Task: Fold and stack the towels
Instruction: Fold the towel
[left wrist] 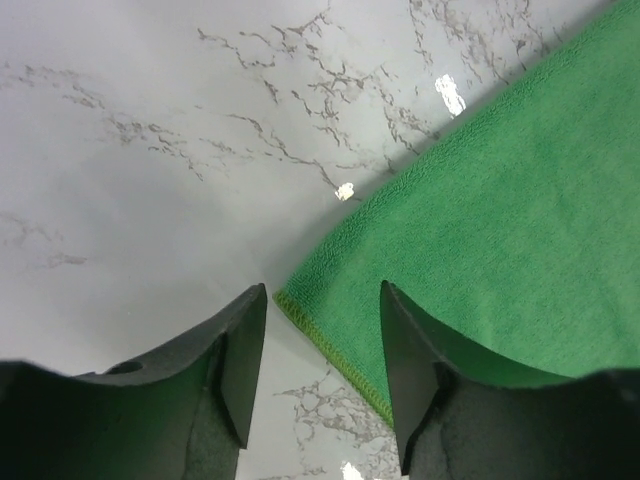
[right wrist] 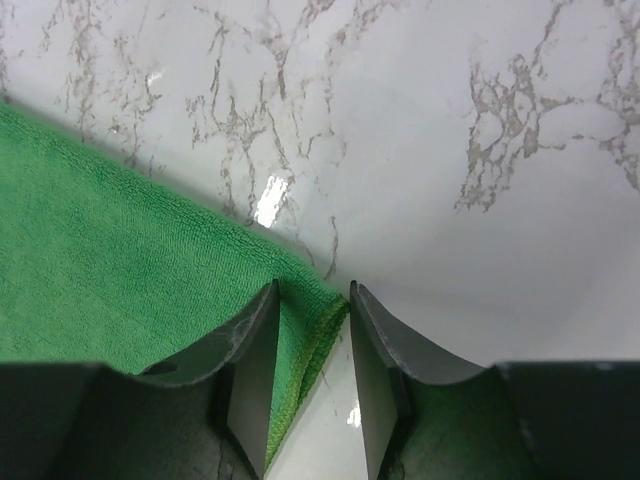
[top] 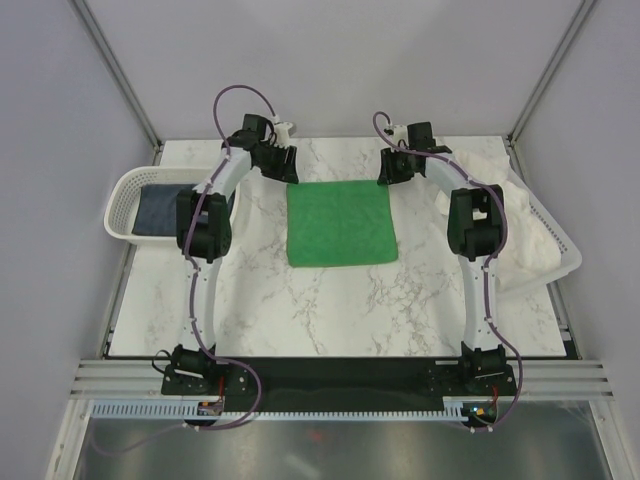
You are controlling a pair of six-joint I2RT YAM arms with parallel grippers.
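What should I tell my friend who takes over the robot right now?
Hands: the left hand is open around the far left corner of the green towel, not gripping. The right hand is open but narrower, around its far right corner, not pinched yet.
Things: the green towel lies flat mid-table. The navy towel sits in the left basket. The white towel is heaped over the right basket.
Done: green towel spread out; no stack yet.
Left: pinch both corners, fold the green one, then stack all three.

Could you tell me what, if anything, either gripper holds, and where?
Nothing yet: left gripper and right gripper stand open, astride a far corner of the green towel.
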